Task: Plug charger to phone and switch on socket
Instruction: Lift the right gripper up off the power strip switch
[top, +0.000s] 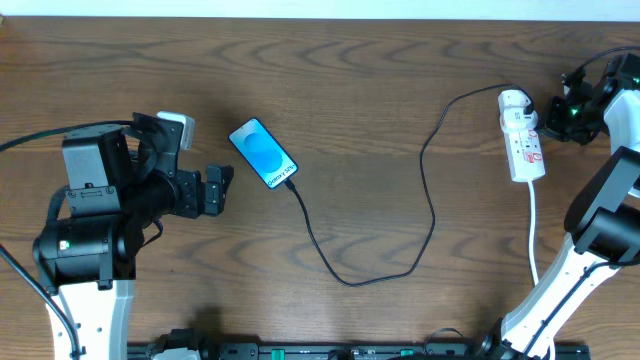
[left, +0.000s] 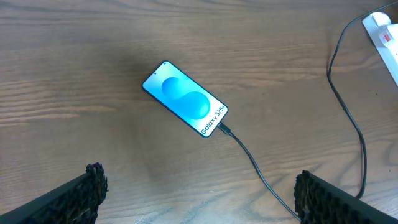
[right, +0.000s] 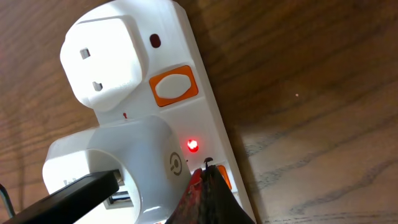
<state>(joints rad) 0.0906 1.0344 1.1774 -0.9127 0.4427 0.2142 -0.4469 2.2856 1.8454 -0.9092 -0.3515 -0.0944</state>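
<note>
The phone (top: 263, 153) lies face up on the wooden table with its blue screen lit; it also shows in the left wrist view (left: 185, 98). The black charger cable (top: 345, 278) has its plug tip in the phone's lower end (left: 225, 129) and runs in a loop to the white adapter (right: 112, 168) in the socket (top: 523, 137). My left gripper (left: 198, 193) is open and empty, left of the phone. My right gripper (right: 208, 171) is shut, its tip on an orange switch of the socket (right: 155, 74), just below a lit red lamp (right: 193, 145).
A white plug (right: 102, 59) sits in the socket's end outlet beside a second orange switch (right: 173, 86). The socket's white cord (top: 533, 235) runs toward the table's front edge near my right arm's base.
</note>
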